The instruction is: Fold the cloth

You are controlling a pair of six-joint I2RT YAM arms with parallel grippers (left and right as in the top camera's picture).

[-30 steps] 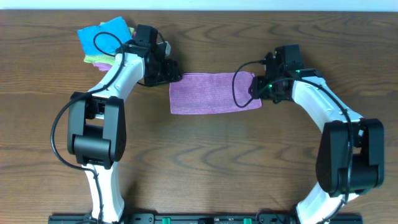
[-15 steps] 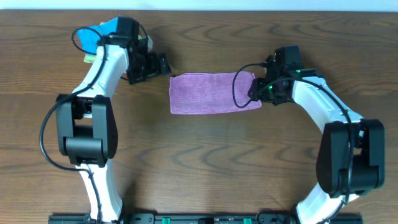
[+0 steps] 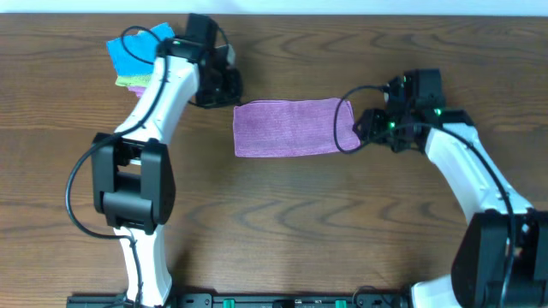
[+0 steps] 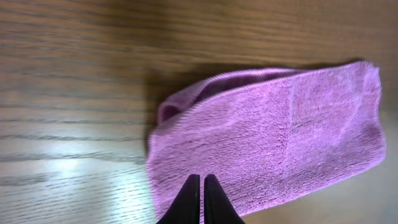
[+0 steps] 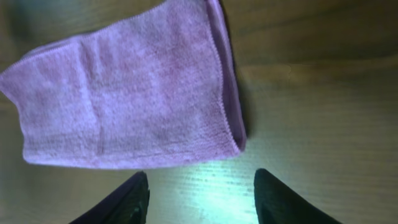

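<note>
On the wood tabletop [image 3: 282, 222], upper middle, the cloth [image 3: 287, 128] lies flat as a long lilac rectangle, folded over, long sides running left-right. Left wrist view shows two layers at its left end, the top layer's edge bulging up a bit, and a faint crease across the pile. Right wrist view shows a doubled, stitched edge at its right end. Left claw [image 4: 200, 180] is pinched tight, tips together with nothing between them. From overhead it sits just beside the cloth's upper-left corner; cannot tell if it touches the fabric. Right claw [image 5: 200, 176] is about half open, holding nothing, over bare wood just off the cloth's right end and apart from it. Far upper left, partly behind the left arm, a blue cloth [image 3: 137, 51] lies on a green cloth [image 3: 130, 83], well apart from the lilac one.
</note>
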